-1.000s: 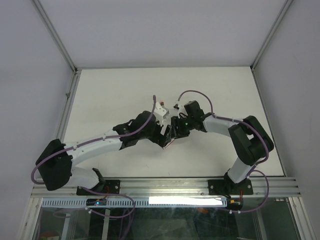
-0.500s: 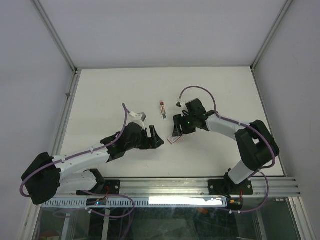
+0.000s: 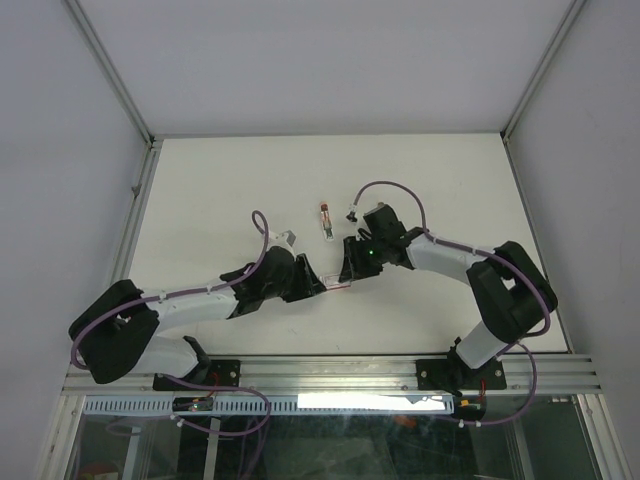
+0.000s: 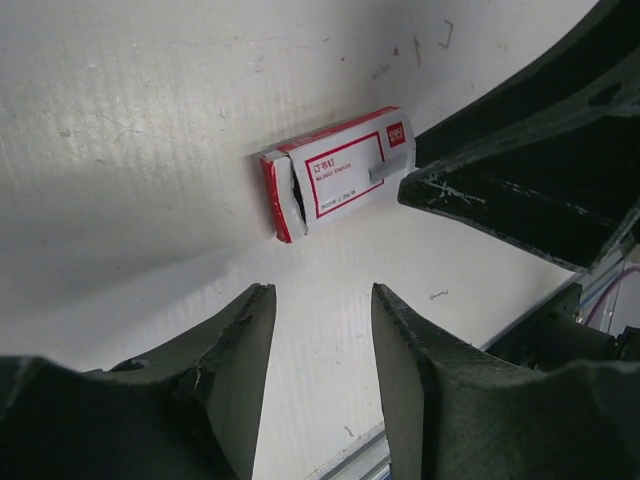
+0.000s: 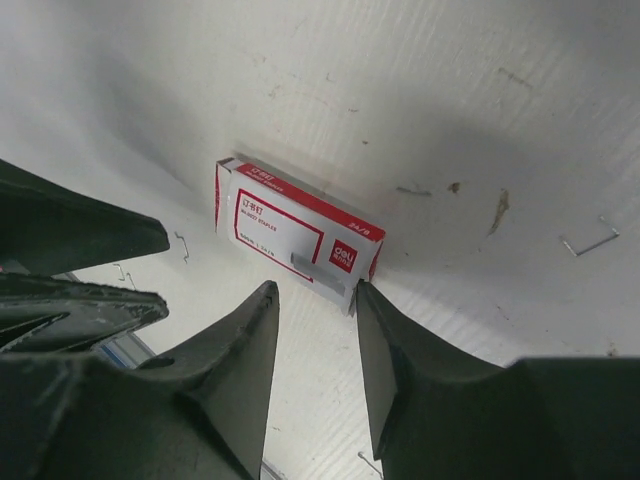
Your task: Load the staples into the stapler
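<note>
Staples flanked by both jaws; stapler apparently beyond.

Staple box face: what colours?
The staple box is white with red frame lines, red edges and a red logo patch; clearest in the right wrist view.

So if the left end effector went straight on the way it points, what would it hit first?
Probably the staples box, lying on the table straight ahead of the left end effector, in line with its open gap. The right end effector is just beyond, to the side.
</note>
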Robot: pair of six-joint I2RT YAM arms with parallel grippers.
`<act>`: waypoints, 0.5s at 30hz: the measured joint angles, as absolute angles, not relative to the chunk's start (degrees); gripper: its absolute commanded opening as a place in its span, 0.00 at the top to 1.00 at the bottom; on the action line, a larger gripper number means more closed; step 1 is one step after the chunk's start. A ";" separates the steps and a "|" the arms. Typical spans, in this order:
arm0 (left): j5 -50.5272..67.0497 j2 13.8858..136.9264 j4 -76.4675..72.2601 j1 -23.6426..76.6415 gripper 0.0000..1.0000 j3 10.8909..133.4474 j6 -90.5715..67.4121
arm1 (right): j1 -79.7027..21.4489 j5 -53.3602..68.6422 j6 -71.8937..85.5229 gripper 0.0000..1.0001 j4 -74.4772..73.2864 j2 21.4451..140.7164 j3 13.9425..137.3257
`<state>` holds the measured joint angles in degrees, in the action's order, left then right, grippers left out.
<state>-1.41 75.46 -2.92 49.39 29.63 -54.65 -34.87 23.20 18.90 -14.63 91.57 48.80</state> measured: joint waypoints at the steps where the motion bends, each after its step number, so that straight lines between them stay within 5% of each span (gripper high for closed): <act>1: -1.52 75.96 -2.87 49.30 0.58 29.63 -54.74 | -35.16 23.20 19.35 0.60 -14.52 91.57 48.51; 15: -7.53 80.05 -2.00 48.25 0.70 31.46 -54.48 | -35.40 20.84 20.93 0.58 -14.90 85.38 47.92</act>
<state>-7.53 80.05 -2.00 48.25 31.46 -54.48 -35.40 20.84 20.93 -14.90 85.38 47.92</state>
